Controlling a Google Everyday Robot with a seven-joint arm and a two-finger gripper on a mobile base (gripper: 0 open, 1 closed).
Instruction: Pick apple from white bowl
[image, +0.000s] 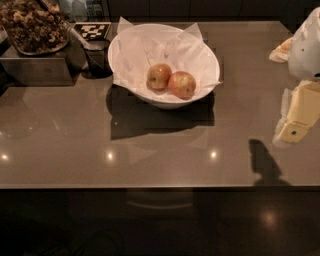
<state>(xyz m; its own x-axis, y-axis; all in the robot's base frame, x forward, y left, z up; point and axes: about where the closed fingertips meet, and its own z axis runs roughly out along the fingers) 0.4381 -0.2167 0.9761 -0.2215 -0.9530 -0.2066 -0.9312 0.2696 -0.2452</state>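
Note:
The white bowl (131, 60), lined with crinkled white paper, stands at the back middle of the brown table. Two apples lie in it side by side. The apple (182, 84) is the larger, evenly orange-red one on the right. A smaller apple (159, 76) with a yellow-green patch touches it on the left. My gripper (294, 129) hangs at the right edge of the view under the white arm (306, 47). It is above the table, well to the right of the bowl and clear of it, and it holds nothing.
A small dark cup (98, 57) with a spoon stands just left of the bowl. A clear container of nuts (33, 25) sits on a box at the back left, beside a checkered marker (91, 31). A pale finger of my gripper hangs at the back right. The table's front edge (160, 187) runs across the view.

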